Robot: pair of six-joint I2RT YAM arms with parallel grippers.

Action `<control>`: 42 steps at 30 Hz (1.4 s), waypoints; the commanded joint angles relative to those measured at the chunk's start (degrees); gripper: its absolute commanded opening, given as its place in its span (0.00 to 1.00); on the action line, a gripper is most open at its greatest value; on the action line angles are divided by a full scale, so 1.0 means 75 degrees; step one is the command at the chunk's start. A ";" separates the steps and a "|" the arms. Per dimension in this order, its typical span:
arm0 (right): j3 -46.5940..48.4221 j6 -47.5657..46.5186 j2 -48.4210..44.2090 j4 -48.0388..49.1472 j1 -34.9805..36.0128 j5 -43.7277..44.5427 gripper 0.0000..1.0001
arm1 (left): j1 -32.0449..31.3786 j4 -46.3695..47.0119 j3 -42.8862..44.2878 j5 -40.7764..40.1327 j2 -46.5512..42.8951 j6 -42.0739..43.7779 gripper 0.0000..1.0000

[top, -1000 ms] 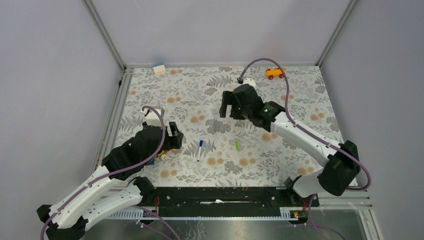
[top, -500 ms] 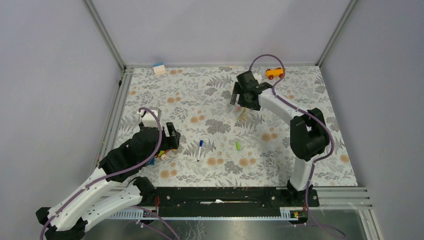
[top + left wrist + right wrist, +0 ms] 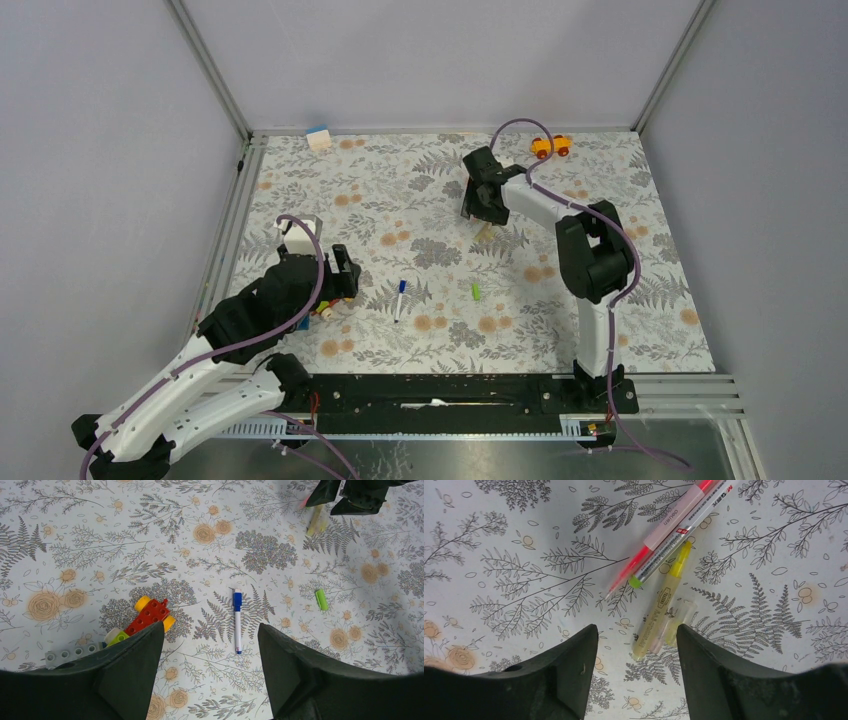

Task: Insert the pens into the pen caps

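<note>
Right gripper [image 3: 636, 632] jaws apart, empty, over yellow pen [image 3: 661, 605]. I centre on its barrel, avoid pink pen [image 3: 639, 562], close gently. Left gripper [image 3: 210, 635] also apart, empty.

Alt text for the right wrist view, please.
Three pens lie bunched on a floral tablecloth just beyond the open right gripper: a pink-red pen, a silver pen with a lime tip, and a pale yellow pen nearest the fingers. Nothing is held.
</note>
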 commanded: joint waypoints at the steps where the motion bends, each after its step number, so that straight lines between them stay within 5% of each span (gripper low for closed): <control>1: 0.0362 0.0194 0.0250 -0.0142 0.0021 0.0124 0.64 | 0.0026 0.0223 0.0117 -0.0199 -0.0021 0.0142 0.75; 26: 0.0592 0.0041 0.0845 -0.0052 -0.0061 0.0327 0.44 | 0.0032 0.0258 0.0099 -0.0163 -0.0027 0.0146 0.76; 42: 0.0340 -0.0144 0.0923 -0.0114 -0.0062 0.0386 0.21 | 0.0029 0.0258 0.0099 -0.0181 -0.0026 0.0144 0.76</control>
